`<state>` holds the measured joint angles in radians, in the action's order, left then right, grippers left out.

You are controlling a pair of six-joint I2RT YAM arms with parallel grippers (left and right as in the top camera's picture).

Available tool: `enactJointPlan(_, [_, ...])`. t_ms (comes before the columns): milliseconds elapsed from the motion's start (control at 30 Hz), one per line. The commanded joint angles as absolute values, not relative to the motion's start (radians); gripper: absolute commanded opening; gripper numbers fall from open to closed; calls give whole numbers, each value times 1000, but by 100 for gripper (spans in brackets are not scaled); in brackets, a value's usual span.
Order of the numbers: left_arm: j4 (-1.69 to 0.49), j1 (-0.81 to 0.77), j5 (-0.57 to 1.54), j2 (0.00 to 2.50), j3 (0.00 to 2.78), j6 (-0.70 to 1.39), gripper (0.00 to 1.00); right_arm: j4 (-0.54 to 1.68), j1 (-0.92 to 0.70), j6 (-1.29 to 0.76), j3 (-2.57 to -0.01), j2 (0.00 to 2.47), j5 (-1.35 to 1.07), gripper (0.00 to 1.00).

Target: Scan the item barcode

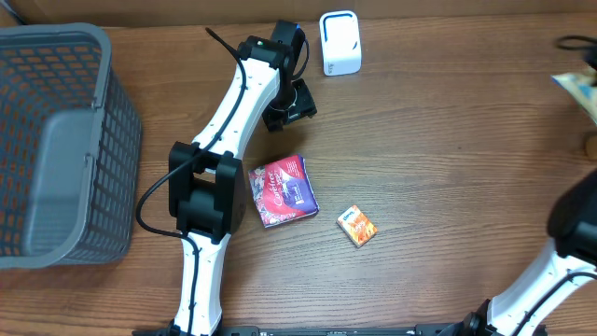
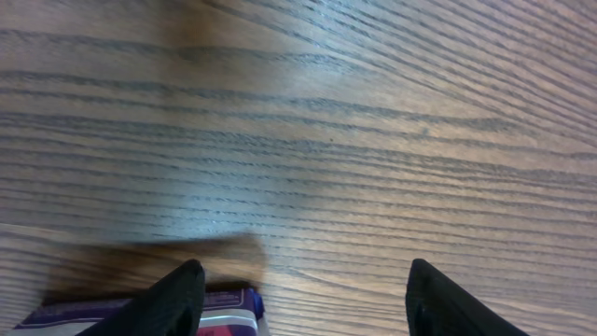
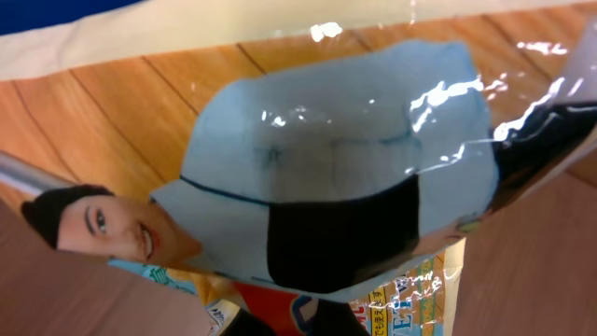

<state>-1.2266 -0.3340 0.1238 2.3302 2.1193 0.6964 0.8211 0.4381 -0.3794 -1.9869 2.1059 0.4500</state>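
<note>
A white barcode scanner (image 1: 340, 43) stands at the back of the wooden table. A purple and red pouch (image 1: 283, 190) and a small orange box (image 1: 356, 226) lie mid-table. My left gripper (image 1: 289, 105) hovers open between scanner and pouch. In the left wrist view its fingers (image 2: 177, 299) are spread wide over bare wood, holding nothing, and the pouch's corner (image 2: 233, 313) shows beside the left one. My right gripper (image 3: 289, 322) is shut on a glossy printed packet (image 3: 326, 159) that fills its view. That packet's edge (image 1: 578, 91) shows at the overhead's right border.
A grey mesh basket (image 1: 56, 140) stands at the left edge of the table. The right arm (image 1: 574, 233) rises at the lower right. Part of that arm shows at the far right back.
</note>
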Motion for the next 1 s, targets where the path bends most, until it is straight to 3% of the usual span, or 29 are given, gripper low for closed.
enactJointPlan(0, [-1224,-355,131,2317,2128,688,64,838,541,-485,-1970,2095,406,4])
enactJointPlan(233, [-1219,-368,131,2317,2128,688,66,875,706,-528,-1925,2095,379,4])
enactJointPlan(533, [-1216,-368,131,2317,2128,688,65,792,789,-528,-1814,2096,303,5])
enactJointPlan(800, [-1216,-368,131,2317,2128,688,65,738,789,-527,-1780,2099,294,30])
enactJointPlan(967, [-1216,-368,131,2317,2128,688,65,746,801,-519,-1781,2099,298,36])
